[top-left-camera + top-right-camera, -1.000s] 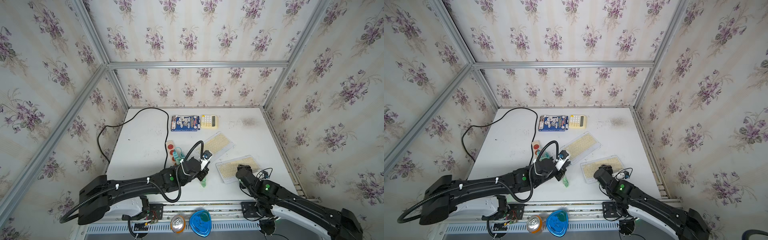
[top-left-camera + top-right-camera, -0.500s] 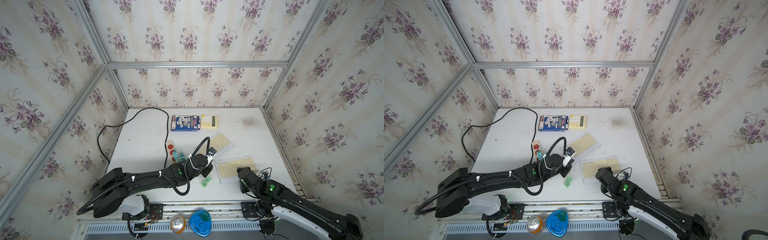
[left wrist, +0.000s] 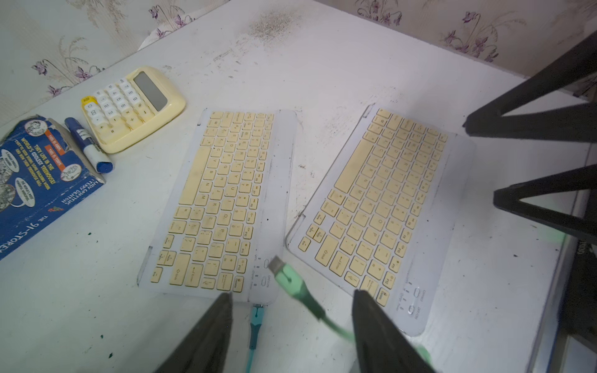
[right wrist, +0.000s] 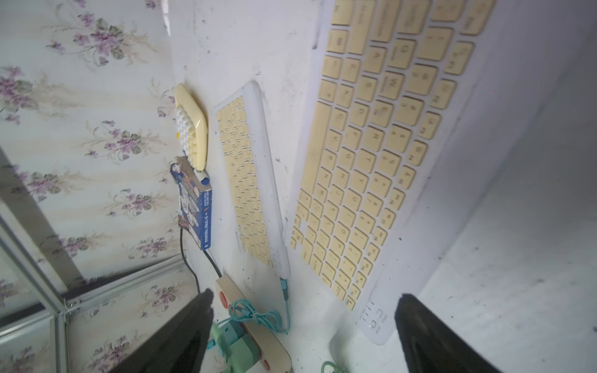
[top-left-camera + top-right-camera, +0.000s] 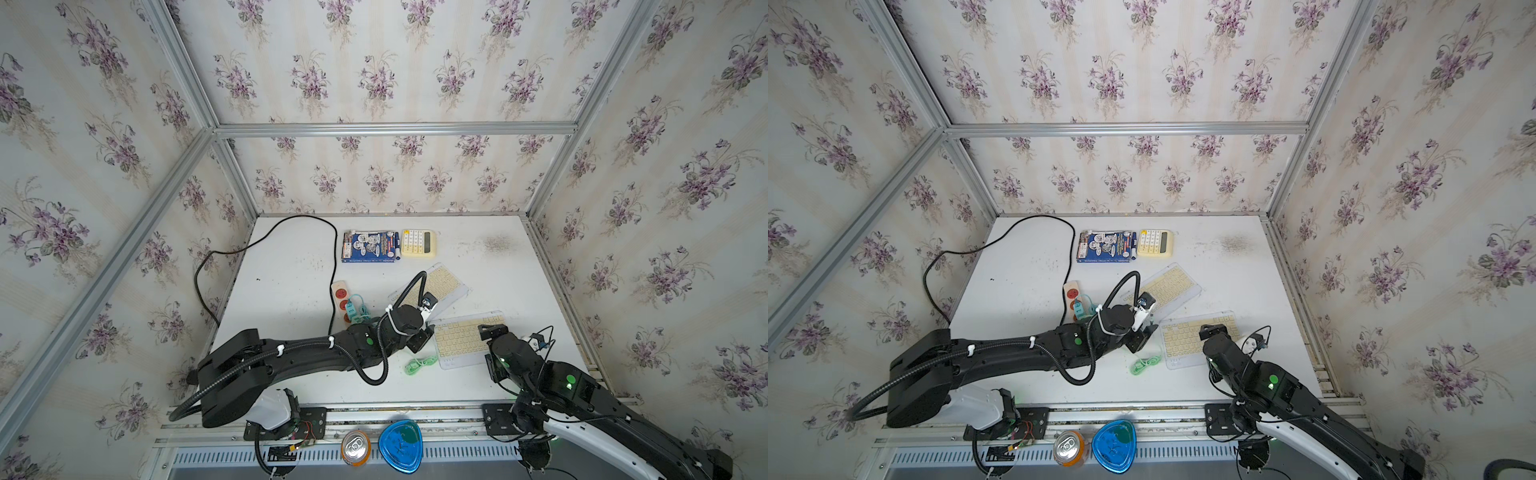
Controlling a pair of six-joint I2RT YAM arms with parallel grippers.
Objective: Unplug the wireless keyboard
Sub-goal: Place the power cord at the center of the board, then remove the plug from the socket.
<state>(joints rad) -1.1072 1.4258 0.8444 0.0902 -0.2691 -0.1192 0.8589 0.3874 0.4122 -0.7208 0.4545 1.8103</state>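
Note:
Two white wireless keyboards with yellow keys lie side by side. A teal cable (image 3: 256, 323) is plugged into the far keyboard (image 5: 440, 284) at its end. The near keyboard (image 5: 463, 338) has no cable in it. In the left wrist view the green cable's plug (image 3: 286, 276) is blurred and loose between the fingers of my open left gripper (image 3: 292, 294), touching neither keyboard. Its coil (image 5: 419, 363) lies on the table in front. My right gripper (image 4: 305, 295) is open and holds nothing, over the near keyboard's right end (image 5: 492, 332).
A power strip (image 5: 341, 301) with a green charger and a black cord lies left of the keyboards. A blue book (image 5: 368, 247), a marker and a yellow calculator (image 5: 419, 243) sit at the back. A can (image 5: 355, 446) and a blue lid rest on the front rail.
My left gripper has reached right to between the keyboards, then opened and let go of the green plug. My right gripper has opened wider.

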